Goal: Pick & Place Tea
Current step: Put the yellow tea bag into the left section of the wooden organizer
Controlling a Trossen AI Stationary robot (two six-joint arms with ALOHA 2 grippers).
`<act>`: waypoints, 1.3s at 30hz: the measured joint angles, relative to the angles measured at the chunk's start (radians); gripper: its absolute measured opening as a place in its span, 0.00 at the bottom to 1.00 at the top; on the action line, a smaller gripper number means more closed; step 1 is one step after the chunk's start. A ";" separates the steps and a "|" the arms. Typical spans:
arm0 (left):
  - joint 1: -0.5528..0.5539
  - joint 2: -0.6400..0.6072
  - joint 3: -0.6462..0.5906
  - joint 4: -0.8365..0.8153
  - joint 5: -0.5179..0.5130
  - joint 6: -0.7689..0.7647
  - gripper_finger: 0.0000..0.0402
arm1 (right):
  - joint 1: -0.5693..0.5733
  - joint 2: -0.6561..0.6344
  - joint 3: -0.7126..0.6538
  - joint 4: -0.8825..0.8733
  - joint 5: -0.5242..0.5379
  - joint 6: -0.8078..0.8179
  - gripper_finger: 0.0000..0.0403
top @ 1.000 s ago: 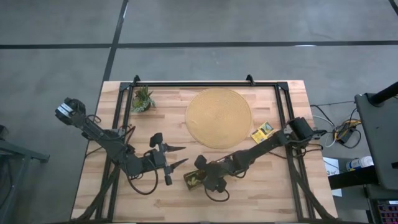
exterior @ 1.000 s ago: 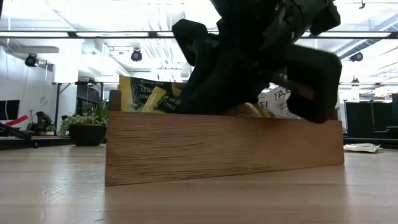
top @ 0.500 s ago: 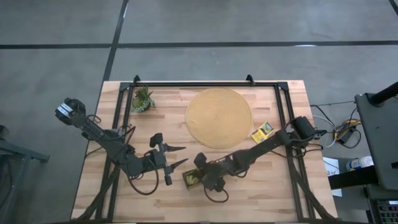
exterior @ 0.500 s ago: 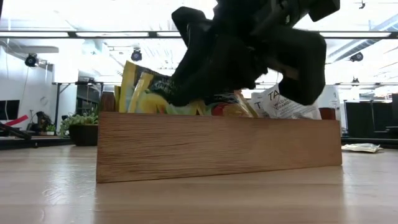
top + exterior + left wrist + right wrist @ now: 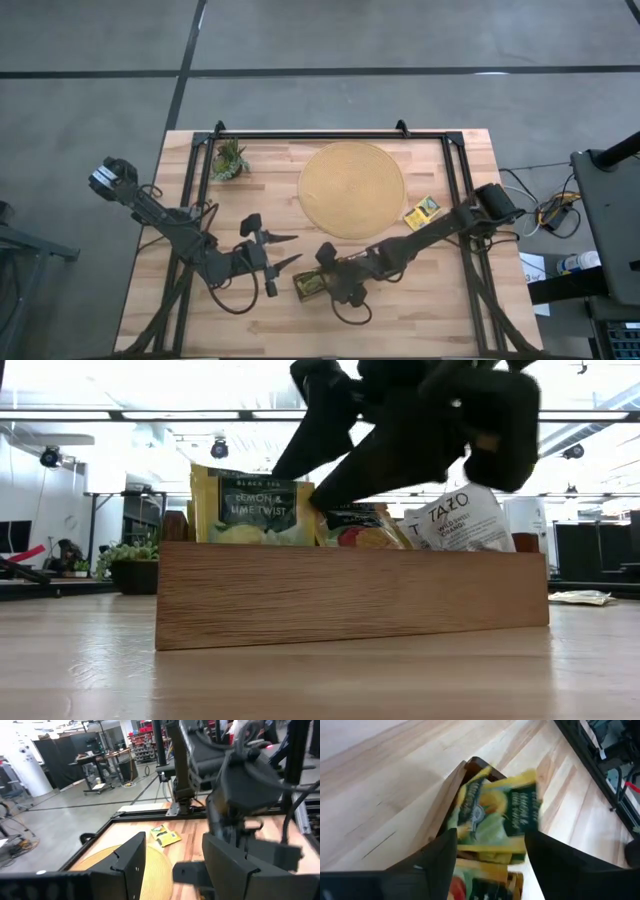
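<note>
A dark brown oblong tray [image 5: 306, 288] stands near the table's front edge, with tea sachets upright in it. In the low view these are a yellow one [image 5: 257, 508], an orange one [image 5: 362, 532] and a white one [image 5: 462, 520]. My right gripper [image 5: 320, 270] hangs open just above the tray, slanting down. Its fingers stand to either side of the yellow sachet [image 5: 495, 812]. One more yellow sachet [image 5: 421, 211] lies flat on the table by the round mat [image 5: 352, 188]. My left gripper [image 5: 288, 250] waits open to the tray's left, pointing level.
A small green plant [image 5: 229, 160] stands at the far left corner. A black frame rail [image 5: 330, 134] runs along the far edge and down both sides. Bare wood lies to the tray's right and along the near edge.
My right gripper has opened and risen a little above the tray, letting go of the yellow sachet. The sachet now stands upright at one end of the tray. The tray has shifted slightly on the table.
</note>
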 joint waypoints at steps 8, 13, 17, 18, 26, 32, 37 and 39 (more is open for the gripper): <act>0.004 0.000 -0.001 -0.014 -0.010 0.000 0.47 | 0.001 -0.116 0.000 -0.147 0.025 0.105 0.63; 0.004 0.000 -0.002 -0.015 -0.029 0.000 0.47 | 0.007 -0.241 0.002 -0.382 0.135 0.273 0.63; 0.006 0.000 -0.004 -0.015 -0.031 0.000 0.47 | 0.003 -0.354 -0.005 -0.623 0.235 0.521 0.61; 0.006 0.000 -0.004 -0.014 -0.032 0.000 0.47 | 0.002 -0.386 -0.015 -0.687 0.293 0.606 0.61; 0.006 0.000 -0.007 -0.015 -0.032 -0.001 0.47 | -0.013 -0.655 -0.271 -1.024 0.616 1.332 0.58; 0.010 0.000 -0.007 -0.014 -0.032 0.000 0.47 | -0.161 -0.817 -0.494 -1.008 0.379 1.575 0.57; 0.015 0.000 -0.007 -0.014 -0.030 -0.003 0.47 | -0.315 -0.868 -0.645 -0.885 0.195 1.544 0.57; 0.015 0.000 -0.007 -0.014 -0.030 -0.003 0.47 | -0.367 -0.870 -0.696 -0.788 0.106 1.490 0.57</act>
